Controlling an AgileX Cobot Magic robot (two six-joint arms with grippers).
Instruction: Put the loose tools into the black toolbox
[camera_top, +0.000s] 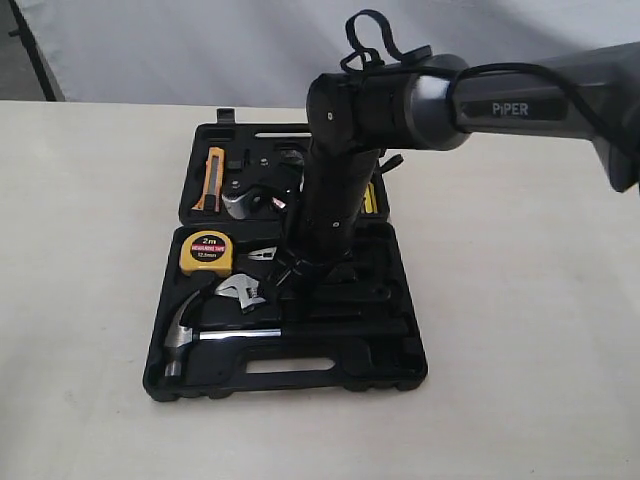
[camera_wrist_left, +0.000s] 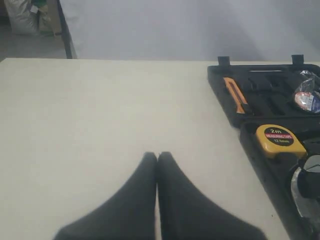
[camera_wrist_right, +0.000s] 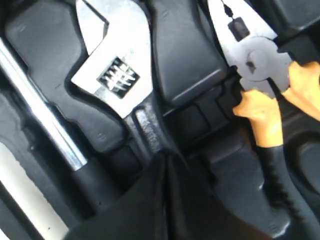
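Note:
The black toolbox (camera_top: 400, 375) lies open on the table. The claw hammer (camera_top: 185, 330) rests in its front recess, and the silver adjustable wrench (camera_top: 242, 292) lies just behind it. The plastic-wrapped tape roll (camera_top: 245, 200) sits in the rear half. My right gripper (camera_top: 285, 270) reaches down into the case. In the right wrist view it is shut (camera_wrist_right: 165, 156), its tips meeting at the wrench's (camera_wrist_right: 117, 60) black handle with nothing between them. The hammer shaft (camera_wrist_right: 40, 115) runs alongside. My left gripper (camera_wrist_left: 158, 156) is shut over bare table, left of the toolbox (camera_wrist_left: 220, 85).
A yellow tape measure (camera_top: 206, 252) and an orange utility knife (camera_top: 213, 178) sit in the case. Orange-handled pliers (camera_wrist_right: 260, 65) lie in the recess beside the wrench. The right arm (camera_top: 335, 170) stands over the middle of the case, hiding part of it. Pale table surrounds the toolbox.

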